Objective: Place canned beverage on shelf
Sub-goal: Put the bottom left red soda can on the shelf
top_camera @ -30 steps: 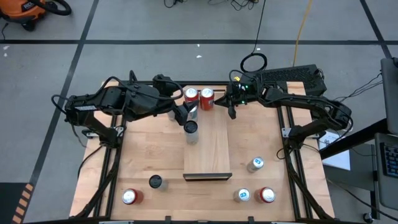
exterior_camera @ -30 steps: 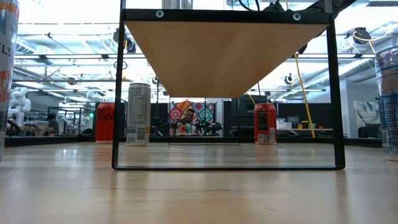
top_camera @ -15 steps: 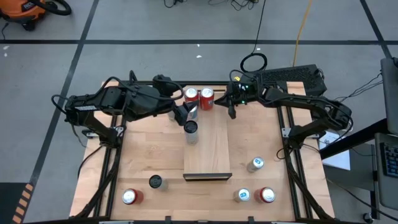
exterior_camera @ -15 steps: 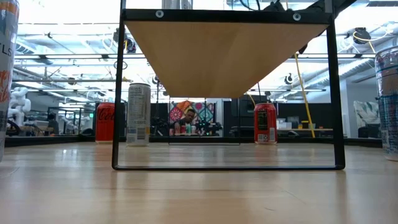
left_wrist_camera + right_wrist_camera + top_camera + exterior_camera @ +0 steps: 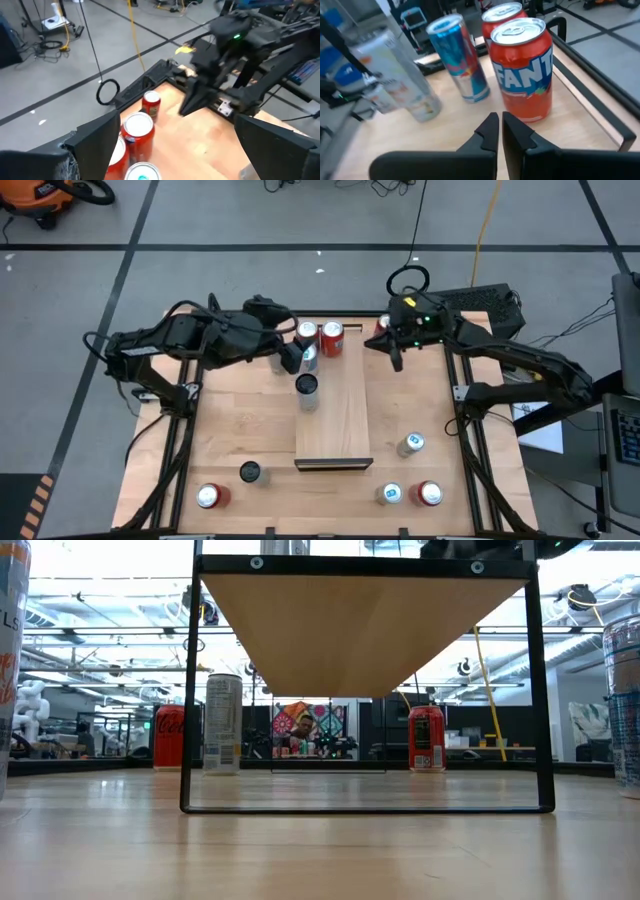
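Observation:
The shelf point(image 5: 335, 412) is a pale-wood board with a dark strip point(image 5: 333, 464) at its near end, raised on a black frame point(image 5: 187, 690). A white can point(image 5: 307, 389) stands at its left edge. Two red cans point(image 5: 307, 332) point(image 5: 331, 338) and a slim blue can point(image 5: 308, 358) stand at the far edge. A third red can point(image 5: 383, 326) stands further right. My left gripper point(image 5: 295, 360) is open beside the blue can, whose top shows between its fingers point(image 5: 142, 172). My right gripper point(image 5: 394, 352) is shut and empty, a little right of the Fanta can point(image 5: 522, 70).
Several more cans stand near the table's front edge: a red one point(image 5: 208, 496), a dark one point(image 5: 250, 471), two blue-and-white ones point(image 5: 410, 443) point(image 5: 391, 493) and a red one point(image 5: 430, 493). A black rail point(image 5: 600, 95) runs along the far edge.
My right gripper has moved toward the table's right edge, away from the red cans, and has uncovered the third red can. My left gripper has shifted slightly, and the cans have stayed where they were.

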